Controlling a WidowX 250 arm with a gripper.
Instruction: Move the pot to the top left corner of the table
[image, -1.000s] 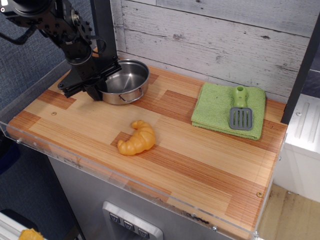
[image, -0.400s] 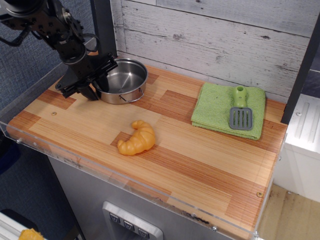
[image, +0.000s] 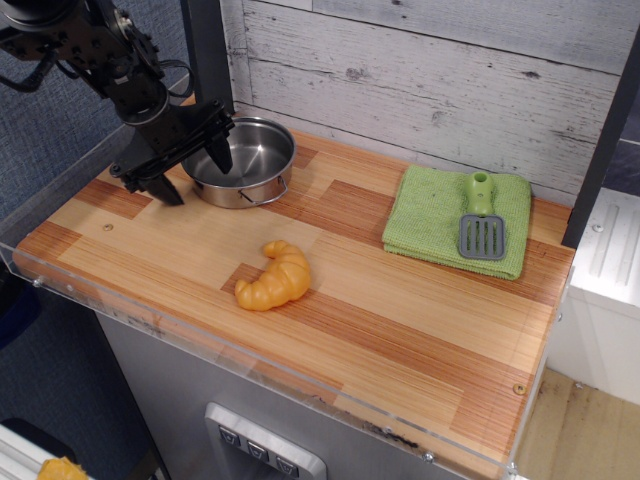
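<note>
So the pot (image: 241, 162) is sitting at the back left of the worktop (image: 400, 320), right by the wall. The gripper (image: 196, 173) hovers at its left rim with jaws spread wide, one finger (image: 222, 150) over the bowl, gripping nothing. Croissant (image: 272, 277) sits out front; spatula (image: 481, 222) lies on the green cloth (image: 425, 220) at right.

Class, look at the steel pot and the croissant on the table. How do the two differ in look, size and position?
The pot is shiny silver metal; the croissant is matte orange-yellow. The pot is round, hollow and wider; the croissant is a solid, smaller crescent. The pot sits at the far left beside the open gripper; the croissant lies nearer the front edge. Both rest directly on the wooden table.
</note>
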